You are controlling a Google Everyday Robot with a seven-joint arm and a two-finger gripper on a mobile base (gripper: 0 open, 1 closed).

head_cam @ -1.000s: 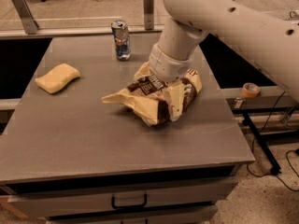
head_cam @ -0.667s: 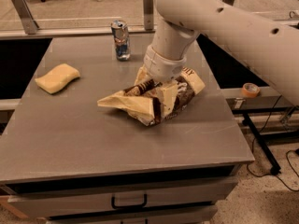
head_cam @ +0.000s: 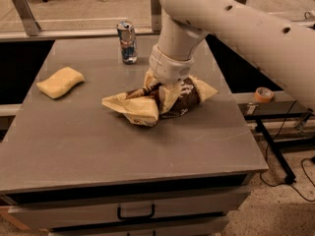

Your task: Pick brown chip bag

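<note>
Camera view looks down on a grey desk [head_cam: 98, 146] w/ a drawer front below; a dark handle [head_cam: 136, 213] shows on it. A white robot arm [head_cam: 236, 28] comes in from the upper right and bends down to approx. the middle of the desk.

The gripper [head_cam: 165, 100] is low, pressed into the brown chip bag [head_cam: 189, 98]. The pale fingers [head_cam: 170, 93] are clenched on the bag's middle, w/ foil bunched up on both sides of them. The bag lies crumpled on the desk, centre-right. Its cream-yellow end sticks out to the left, the dark brown part w/ white lettering sits under and right of the wrist, and another cream corner pokes out to the right. The bag's underside looks to be touching the desk.

Other items:
- A drinks can [head_cam: 127, 42] stands upright near the back edge, behind the bag and apart from it.
- A pale yellow sponge-like block [head_cam: 60, 82] lies flat near the left edge, well apart from the bag.
- A roll of tape [head_cam: 264, 94] sits off the desk on a ledge to the right.
</note>
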